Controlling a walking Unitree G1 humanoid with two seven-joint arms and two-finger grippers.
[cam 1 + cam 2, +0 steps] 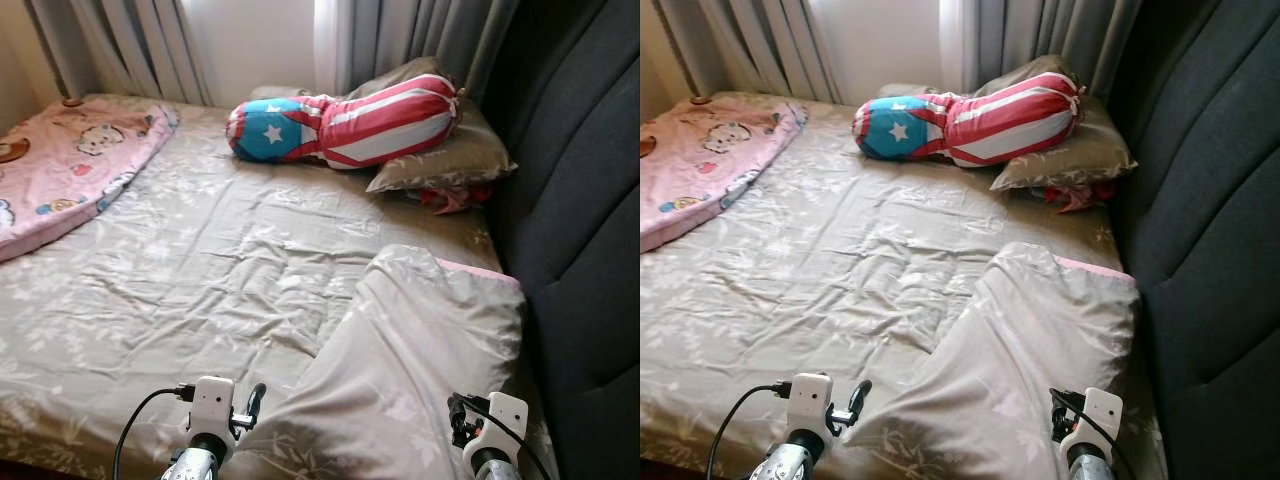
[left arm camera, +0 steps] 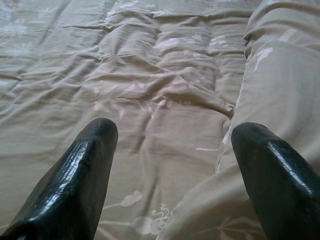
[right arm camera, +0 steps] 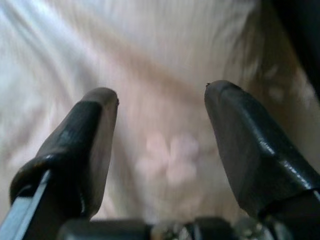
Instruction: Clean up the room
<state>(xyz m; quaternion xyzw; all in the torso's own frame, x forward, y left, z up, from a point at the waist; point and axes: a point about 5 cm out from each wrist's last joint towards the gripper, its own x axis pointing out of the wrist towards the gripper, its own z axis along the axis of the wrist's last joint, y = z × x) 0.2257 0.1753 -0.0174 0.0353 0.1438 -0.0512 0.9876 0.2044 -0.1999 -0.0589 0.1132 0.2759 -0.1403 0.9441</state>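
**Bedding waits to be straightened, both claws spread**

Bedding is the job here: a pink cartoon-print quilt (image 1: 60,175) lies bunched at the far left of the bed, probably pushed aside rather than laid out. Across the middle, the beige floral bedsheet (image 1: 210,270) is creased into soft ridges, thin cotton by its look. At the head, a long red-and-white striped bolster with a blue starred end (image 1: 340,128) rests on a flat beige pillow (image 1: 455,160), leaning toward the dark grey padded headboard (image 1: 580,220). Nearest me, a pale floral duvet (image 1: 410,350) is folded back on itself, a pink edge showing. The left gripper (image 2: 170,150) hovers over the duvet's edge, fingers spread; the right gripper (image 3: 160,130) hangs just above the duvet, likewise spread, holding nothing.
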